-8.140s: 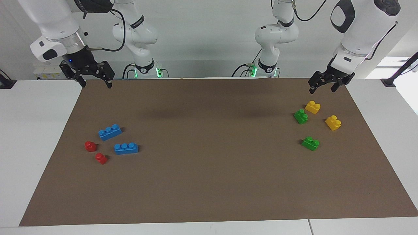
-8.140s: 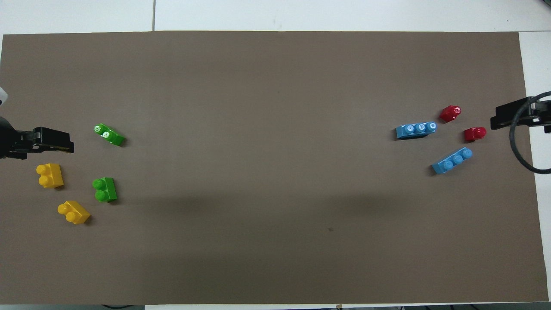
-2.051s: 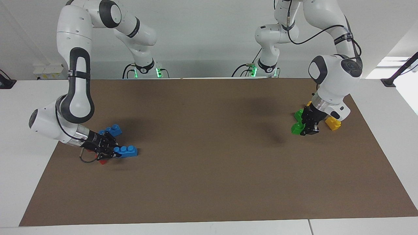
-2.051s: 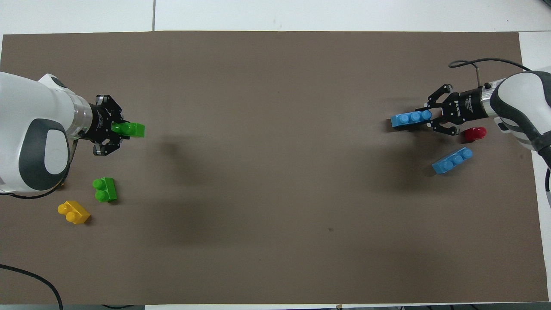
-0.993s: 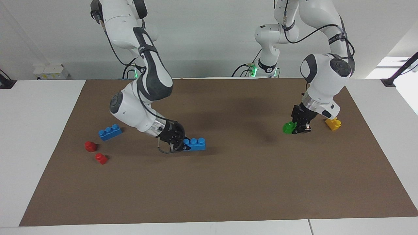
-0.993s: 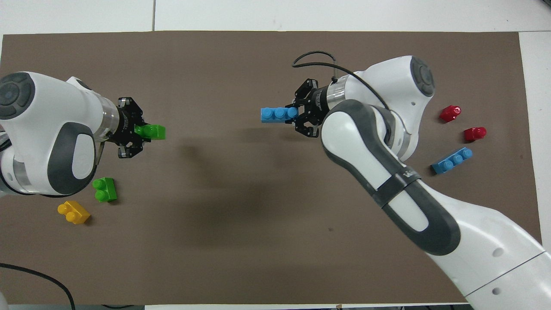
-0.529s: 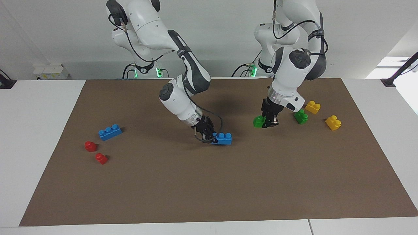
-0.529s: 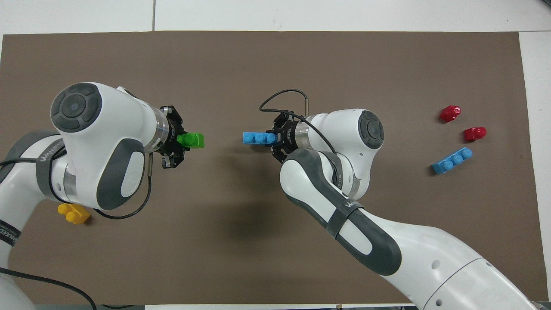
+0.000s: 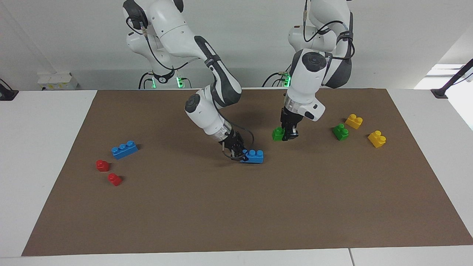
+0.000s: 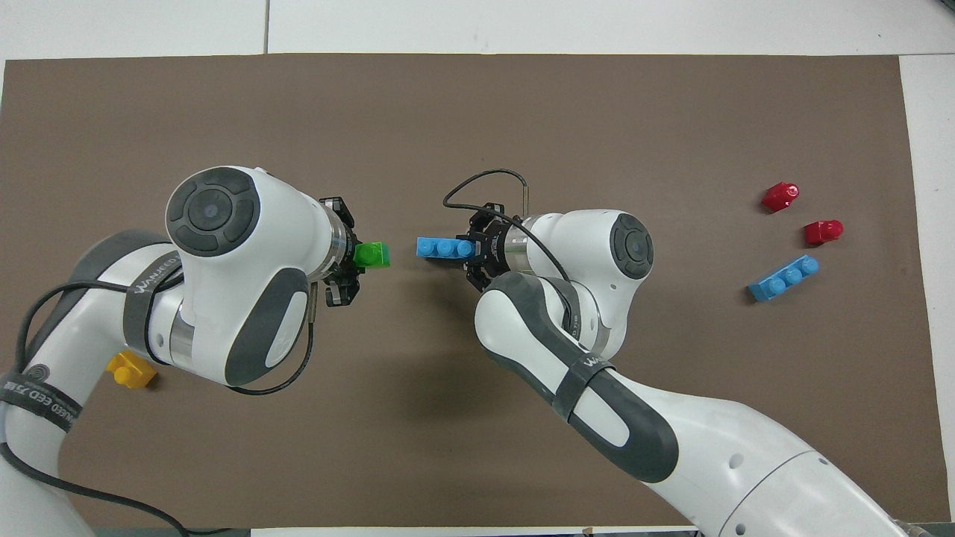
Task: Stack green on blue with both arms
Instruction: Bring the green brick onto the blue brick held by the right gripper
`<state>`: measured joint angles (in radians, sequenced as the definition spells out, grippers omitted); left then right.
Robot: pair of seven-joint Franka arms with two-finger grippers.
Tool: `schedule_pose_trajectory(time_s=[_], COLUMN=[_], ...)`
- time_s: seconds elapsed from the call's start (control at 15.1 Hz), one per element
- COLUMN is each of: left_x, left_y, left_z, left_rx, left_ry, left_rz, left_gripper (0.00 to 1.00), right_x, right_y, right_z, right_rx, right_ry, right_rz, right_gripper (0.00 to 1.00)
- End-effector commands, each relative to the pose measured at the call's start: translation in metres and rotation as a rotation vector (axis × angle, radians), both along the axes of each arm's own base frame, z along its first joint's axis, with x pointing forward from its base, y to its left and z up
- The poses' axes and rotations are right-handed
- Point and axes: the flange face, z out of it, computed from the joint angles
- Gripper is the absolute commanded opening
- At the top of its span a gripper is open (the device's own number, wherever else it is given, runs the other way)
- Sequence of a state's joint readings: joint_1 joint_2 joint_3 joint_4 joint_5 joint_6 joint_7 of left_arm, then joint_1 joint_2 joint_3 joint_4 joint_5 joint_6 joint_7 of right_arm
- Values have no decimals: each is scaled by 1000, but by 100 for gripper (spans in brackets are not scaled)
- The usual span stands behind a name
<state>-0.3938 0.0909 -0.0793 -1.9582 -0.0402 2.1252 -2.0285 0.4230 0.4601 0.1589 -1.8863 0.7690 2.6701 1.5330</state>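
Green two-stud brick (image 9: 278, 133): held off the mat, clamped in the left pincer (image 9: 286, 135) over the middle of the brown mat (image 9: 236, 207); studs appeared to point up, though the tilt was hard to read.

Blue three-stud brick (image 9: 254, 156): clamped at one end in the right pincer (image 9: 238, 154), low over the middle of the mat, studs up; whether it touched the mat could not be told. In the overhead view the green brick (image 10: 371, 255) and the blue brick (image 10: 445, 247) lay near each other, apart, with a gap of bare mat between them.

Step in hand, as judged: both bricks gripped and brought together at centre; stacking not yet done. The next move would call for the green brick to be kept studs-up, carried over the blue brick's studs, lined up and pressed down while the right pincer steadied the blue one.

Spare items on the counter (image 9: 44, 147):
- second blue brick (image 9: 124, 149) and two red single-stud bricks (image 9: 102, 165), toward the right arm's end;
- second green brick (image 9: 340, 131) and two yellow two-stud bricks (image 9: 353, 120), toward the left arm's end.

Writing: a band on the left arm (image 10: 149, 272) in the overhead view bore white lettering, not surely legible. No other labels were readable.
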Motion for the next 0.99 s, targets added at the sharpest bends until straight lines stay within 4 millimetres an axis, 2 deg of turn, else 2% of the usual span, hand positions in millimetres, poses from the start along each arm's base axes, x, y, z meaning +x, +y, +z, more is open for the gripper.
schedule_pose_trajectory(time_s=[0.0, 0.2, 0.26, 0.4, 0.79, 0.93], left_x=[-10, -11, -15, -18, -26, -26], left_y=[-18, -28, -38, -54, -83, -89], left_z=[-8, -14, -18, -37, -63, -66], left_rx=[25, 15, 12, 3, 6, 11], left_ry=[-27, -45, -45, -48, -47, -72], left_rz=[-1, 26, 19, 35, 32, 47], left_gripper=[0, 0, 0, 0, 0, 0], right_x=[-2, -2, -2, -3, -4, -4], right_y=[-4, -5, -5, -4, -3, -2], right_z=[-10, -15, -15, -16, -15, -15], right_rx=[-1, 4, 4, 5, 4, 7], right_ry=[-17, -13, -15, -11, -17, -17], right_rz=[4, -8, -5, -1, 15, 10], right_gripper=[0, 0, 0, 0, 0, 0])
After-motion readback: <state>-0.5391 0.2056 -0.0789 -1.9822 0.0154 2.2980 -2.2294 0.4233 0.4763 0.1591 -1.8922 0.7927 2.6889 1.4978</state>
